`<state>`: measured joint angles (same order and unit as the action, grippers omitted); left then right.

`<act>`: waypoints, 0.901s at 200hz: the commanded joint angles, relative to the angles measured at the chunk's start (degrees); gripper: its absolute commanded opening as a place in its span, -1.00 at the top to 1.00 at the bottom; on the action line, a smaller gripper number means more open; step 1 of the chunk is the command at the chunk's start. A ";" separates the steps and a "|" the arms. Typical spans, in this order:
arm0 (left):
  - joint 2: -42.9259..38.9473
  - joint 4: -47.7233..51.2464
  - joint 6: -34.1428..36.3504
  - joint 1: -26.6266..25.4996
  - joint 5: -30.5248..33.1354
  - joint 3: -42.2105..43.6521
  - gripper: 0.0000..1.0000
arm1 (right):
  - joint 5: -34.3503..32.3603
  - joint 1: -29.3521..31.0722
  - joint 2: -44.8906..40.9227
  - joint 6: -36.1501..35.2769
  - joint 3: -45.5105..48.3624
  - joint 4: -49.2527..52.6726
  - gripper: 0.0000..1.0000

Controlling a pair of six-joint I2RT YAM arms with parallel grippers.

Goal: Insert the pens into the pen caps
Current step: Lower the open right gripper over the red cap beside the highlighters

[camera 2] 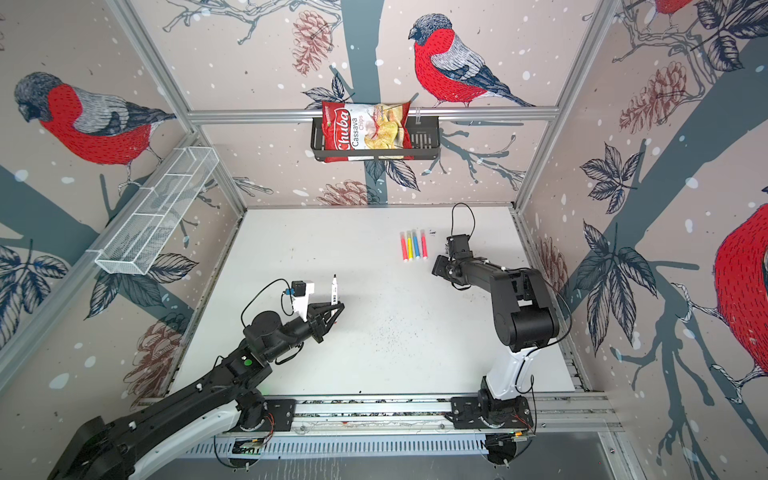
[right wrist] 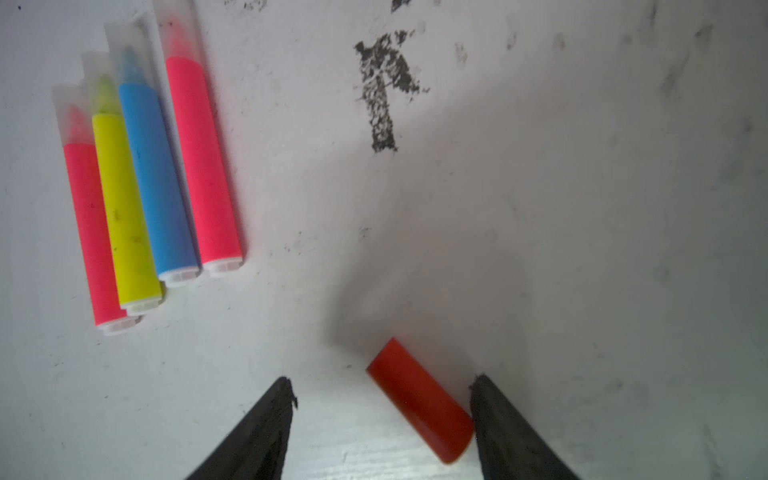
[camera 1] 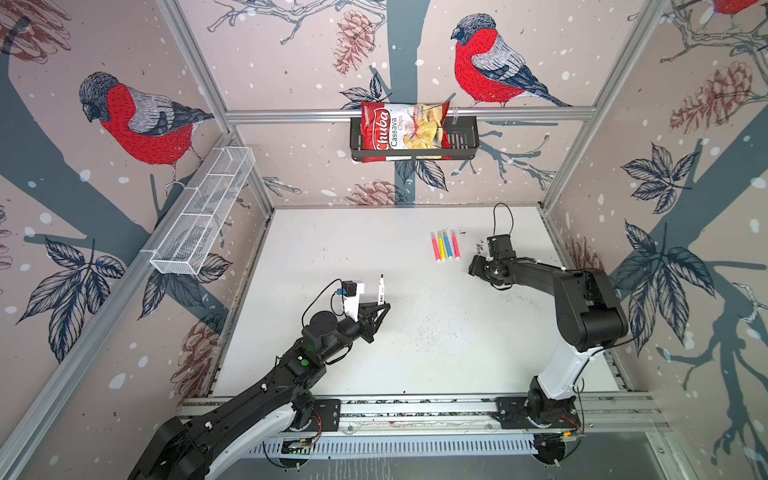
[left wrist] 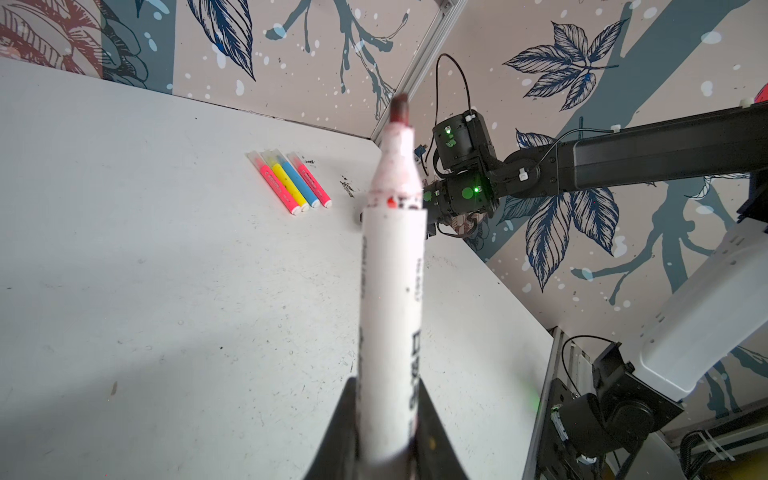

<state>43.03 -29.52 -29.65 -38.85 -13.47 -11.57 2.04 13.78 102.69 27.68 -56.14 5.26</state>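
My left gripper (left wrist: 388, 415) is shut on the thick white-barrelled pen (left wrist: 392, 291), whose uncapped red tip (left wrist: 400, 111) points up. In both top views this pen (camera 1: 381, 291) (camera 2: 334, 291) stands above the table's left middle. My right gripper (right wrist: 380, 382) is open, low over the table. The solid red pen cap (right wrist: 419, 401) lies slanted on the table between its jaws, its end against one finger (right wrist: 511, 428). The red cap is hidden in both top views. Beside it, pink, yellow, blue and pink pens (right wrist: 145, 187) (camera 1: 445, 246) (camera 2: 414, 246) (left wrist: 291, 185) lie in a row with translucent caps (right wrist: 178, 29) on.
A chips bag (camera 1: 405, 131) sits in a black basket (camera 1: 463, 137) on the back wall. A white mesh basket (camera 1: 203, 212) hangs on the left wall. Black scribbles (right wrist: 382, 87) mark the white table (camera 1: 332, 249). The arms' rail (camera 1: 415, 409) runs along the front edge.
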 commanded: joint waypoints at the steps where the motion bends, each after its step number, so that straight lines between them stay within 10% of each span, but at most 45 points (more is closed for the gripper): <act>1: -0.06 -1.04 0.17 0.11 0.34 0.15 1.00 | 1.35 1.53 -1.74 2.10 1.73 0.25 -0.38; 180: -4.54 1.39 0.24 0.11 1.12 1.12 1.00 | -0.55 3.54 -7.01 0.23 0.88 3.12 -0.38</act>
<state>38.06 -27.51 -29.76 -38.85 -12.14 -10.31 3.62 18.17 96.64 28.25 -56.58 7.81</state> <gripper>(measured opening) 0.188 0.688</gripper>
